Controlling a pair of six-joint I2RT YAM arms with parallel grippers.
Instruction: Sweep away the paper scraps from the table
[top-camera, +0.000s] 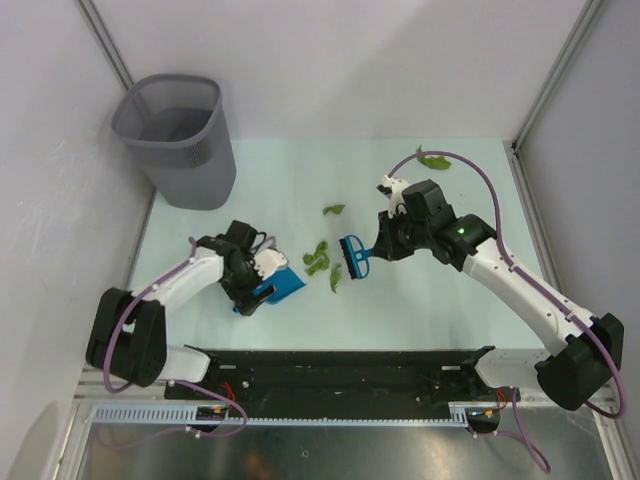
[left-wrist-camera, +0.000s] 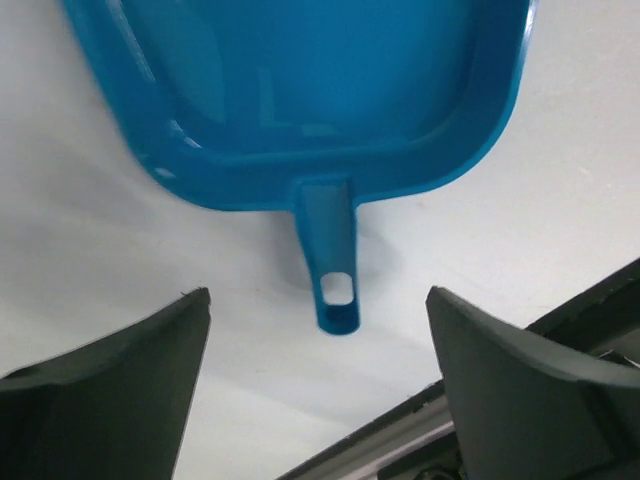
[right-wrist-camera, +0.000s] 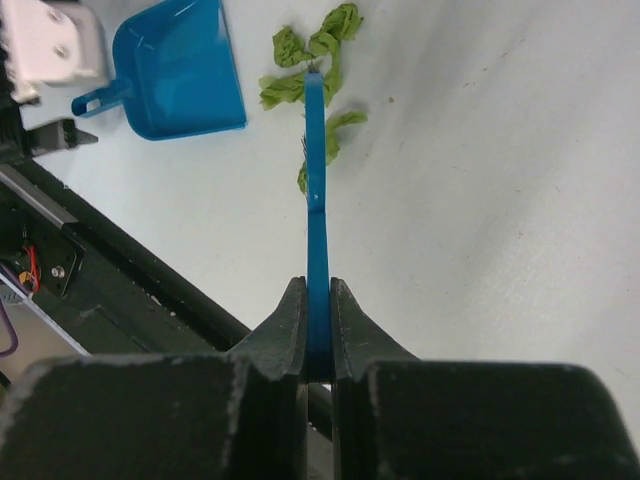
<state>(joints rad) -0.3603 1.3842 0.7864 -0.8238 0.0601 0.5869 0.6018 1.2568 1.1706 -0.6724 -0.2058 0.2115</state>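
Observation:
Green paper scraps lie on the pale table (top-camera: 270, 180): a cluster (top-camera: 317, 258) and one bit (top-camera: 335, 277) just left of the blue brush (top-camera: 355, 257), one further back (top-camera: 333, 209), one at the far right (top-camera: 433, 160). My right gripper (top-camera: 385, 240) is shut on the brush handle (right-wrist-camera: 317, 250); the brush head hangs above the table, just right of the scrap cluster (right-wrist-camera: 305, 60). My left gripper (left-wrist-camera: 318, 294) is open. The handle (left-wrist-camera: 335, 290) of the blue dustpan (top-camera: 285, 287) lies between its fingers (left-wrist-camera: 130, 380), untouched. The dustpan mouth faces the scraps.
A grey mesh wastebasket (top-camera: 180, 135) stands at the table's far left corner. The black arm mounting rail (top-camera: 340, 370) runs along the near edge. Walls close in on the left, back and right.

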